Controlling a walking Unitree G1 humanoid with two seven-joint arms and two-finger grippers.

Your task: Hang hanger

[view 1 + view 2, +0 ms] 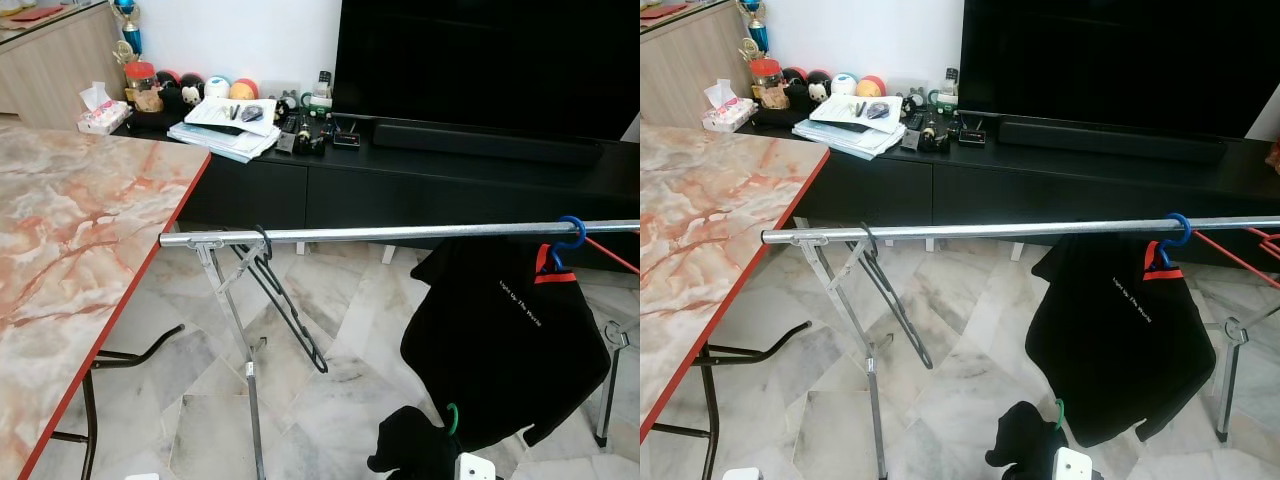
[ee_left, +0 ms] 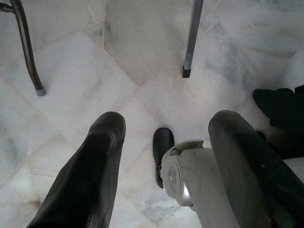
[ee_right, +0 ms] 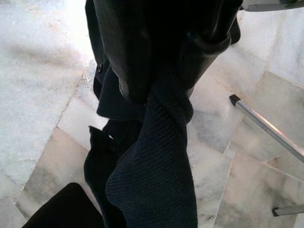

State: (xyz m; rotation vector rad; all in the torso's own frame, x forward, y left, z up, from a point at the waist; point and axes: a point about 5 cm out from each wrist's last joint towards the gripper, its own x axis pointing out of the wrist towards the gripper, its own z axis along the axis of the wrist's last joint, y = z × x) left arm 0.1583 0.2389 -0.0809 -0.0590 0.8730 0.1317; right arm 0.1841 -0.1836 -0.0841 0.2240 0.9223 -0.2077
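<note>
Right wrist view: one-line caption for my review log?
Right gripper's black fingers clamped on a dark knit garment hanging above the marble floor.

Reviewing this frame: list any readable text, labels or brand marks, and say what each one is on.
Black garment hanging from the blue hanger on the metal rail: one line of small white print down its chest, too small and blurred to read.
Papers on the black TV console: printed marks, not readable.
Red-lidded jar on the console: label too small to read.
No other text can be made out.
</note>
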